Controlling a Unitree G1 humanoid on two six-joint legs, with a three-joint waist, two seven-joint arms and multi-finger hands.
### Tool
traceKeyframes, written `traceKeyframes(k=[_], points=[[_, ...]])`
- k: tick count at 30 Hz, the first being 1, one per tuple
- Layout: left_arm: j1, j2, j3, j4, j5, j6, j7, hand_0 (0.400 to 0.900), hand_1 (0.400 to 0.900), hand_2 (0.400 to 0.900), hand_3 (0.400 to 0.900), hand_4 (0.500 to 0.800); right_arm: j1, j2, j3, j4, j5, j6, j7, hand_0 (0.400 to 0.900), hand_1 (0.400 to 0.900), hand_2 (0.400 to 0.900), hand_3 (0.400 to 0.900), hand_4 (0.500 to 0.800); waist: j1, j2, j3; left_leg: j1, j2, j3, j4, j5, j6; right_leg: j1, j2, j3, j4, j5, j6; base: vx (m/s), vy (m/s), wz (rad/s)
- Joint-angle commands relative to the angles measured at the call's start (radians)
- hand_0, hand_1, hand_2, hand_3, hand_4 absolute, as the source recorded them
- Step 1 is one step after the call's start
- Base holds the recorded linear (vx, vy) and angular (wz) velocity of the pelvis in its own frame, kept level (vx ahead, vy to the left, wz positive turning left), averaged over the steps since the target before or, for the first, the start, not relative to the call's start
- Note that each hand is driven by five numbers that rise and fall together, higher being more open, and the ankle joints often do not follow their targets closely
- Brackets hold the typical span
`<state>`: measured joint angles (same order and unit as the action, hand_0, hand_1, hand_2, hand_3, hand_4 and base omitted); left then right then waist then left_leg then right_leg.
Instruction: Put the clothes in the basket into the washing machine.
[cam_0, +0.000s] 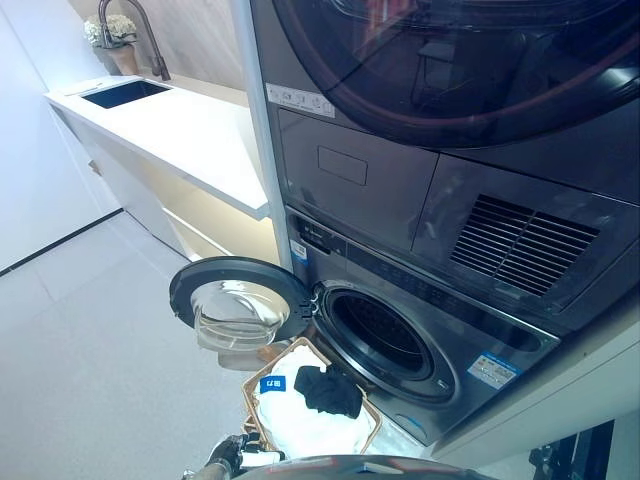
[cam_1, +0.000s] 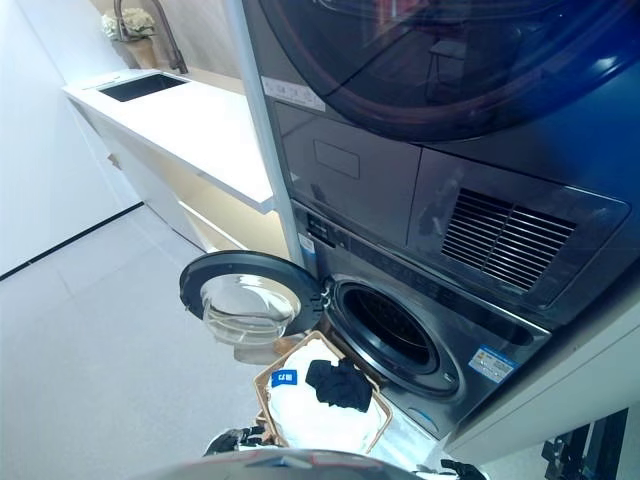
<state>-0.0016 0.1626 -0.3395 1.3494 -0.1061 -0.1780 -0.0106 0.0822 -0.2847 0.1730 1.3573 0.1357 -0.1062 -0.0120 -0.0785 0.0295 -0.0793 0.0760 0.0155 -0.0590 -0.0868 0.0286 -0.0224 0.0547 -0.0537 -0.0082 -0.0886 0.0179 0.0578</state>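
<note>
A wicker basket (cam_0: 369, 407) stands on the floor in front of the washing machine (cam_0: 470, 330). It holds white clothes (cam_0: 300, 422) with a blue tag and a black garment (cam_0: 328, 390) on top. The machine's round door (cam_0: 236, 300) is swung open to the left, and the dark drum opening (cam_0: 385, 335) shows just behind the basket. My left hand (cam_0: 228, 456) is at the bottom edge, beside the basket's near left corner. Only a dark sliver of my right hand (cam_1: 460, 468) shows at the bottom edge, to the right of the basket.
A dryer (cam_0: 450, 60) sits stacked above the washer. A white counter (cam_0: 170, 130) with a sink (cam_0: 125, 93), a tap (cam_0: 140, 30) and a flower pot (cam_0: 118, 45) runs along the left. A dark stand (cam_0: 572, 452) is at the lower right. Grey floor (cam_0: 90, 360) lies to the left.
</note>
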Motion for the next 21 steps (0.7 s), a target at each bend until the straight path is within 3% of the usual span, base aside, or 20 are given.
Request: traceKeyframes(k=[1,6,12,13,14,16,21], points=[[-0.045,0.019,0.031,0.040,0.020,-0.018,-0.006,0.900,0.900,0.900,0.900,0.800,-0.029,0.021,0.024,0.041,-0.011,-0.020,-0.001,0.900,0.900,0.900,0.900,0.800,0.008,-0.051,-0.020,-0.024,-0.026,0.012,0.000,-0.057,0.011,-0.053,-0.024,0.036,0.001,0.030,0.054,0.01,-0.003,-0.05],[-0.067,0.026,-0.021,0.024,0.087,-0.016,0.004,0.900,0.900,0.900,0.900,0.800,-0.034,0.017,0.017,0.044,-0.002,-0.016,-0.002,0.900,0.900,0.900,0.900,0.800,-0.001,-0.046,-0.017,-0.019,-0.023,0.023,0.000,-0.059,0.010,-0.051,-0.022,0.043,0.001,0.030,0.053,0.02,0.000,-0.08],[-0.176,0.068,-0.223,-0.093,0.280,-0.037,0.023,0.900,0.900,0.900,0.900,0.800,-0.053,-0.032,-0.026,0.063,0.043,-0.018,-0.008,0.900,0.900,0.900,0.900,0.800,-0.022,-0.031,-0.002,-0.033,-0.023,0.034,0.000,-0.060,0.010,-0.077,-0.022,0.053,0.001,0.041,0.056,0.01,0.004,-0.08],[-0.226,0.083,-0.279,-0.125,0.338,-0.041,0.036,0.900,0.900,0.900,0.900,0.800,-0.063,-0.053,-0.044,0.077,0.060,-0.017,-0.008,0.900,0.900,0.900,0.900,0.800,-0.027,-0.027,0.007,-0.044,-0.024,0.035,0.000,-0.059,0.009,-0.089,-0.025,0.052,0.001,0.045,0.057,0.00,0.000,0.00],[-0.226,0.083,-0.279,-0.125,0.338,-0.041,0.036,0.900,0.900,0.900,0.900,0.800,-0.063,-0.053,-0.044,0.077,0.060,-0.017,-0.008,0.900,0.900,0.900,0.900,0.800,-0.027,-0.027,0.007,-0.045,-0.023,0.036,0.000,-0.059,0.009,-0.090,-0.025,0.052,0.001,0.045,0.057,0.00,0.000,0.00],[-0.289,0.091,-0.342,-0.140,0.408,-0.035,0.063,0.900,0.900,0.900,0.900,0.800,-0.076,-0.077,-0.066,0.088,0.076,-0.011,-0.013,0.900,0.900,0.900,0.900,0.800,-0.037,-0.019,0.019,-0.062,-0.027,0.042,0.000,-0.058,0.010,-0.111,-0.027,0.059,0.001,0.052,0.059,0.00,0.016,-0.08],[-0.395,0.080,-0.398,-0.144,0.435,-0.038,0.125,0.900,0.900,0.900,0.900,0.800,-0.100,-0.106,-0.087,0.080,0.100,-0.013,-0.034,0.900,0.900,0.900,0.900,0.800,-0.066,0.004,0.071,-0.117,-0.034,0.089,0.001,-0.050,0.017,-0.194,-0.027,0.106,0.003,0.085,0.058,-0.06,0.032,-0.36]])
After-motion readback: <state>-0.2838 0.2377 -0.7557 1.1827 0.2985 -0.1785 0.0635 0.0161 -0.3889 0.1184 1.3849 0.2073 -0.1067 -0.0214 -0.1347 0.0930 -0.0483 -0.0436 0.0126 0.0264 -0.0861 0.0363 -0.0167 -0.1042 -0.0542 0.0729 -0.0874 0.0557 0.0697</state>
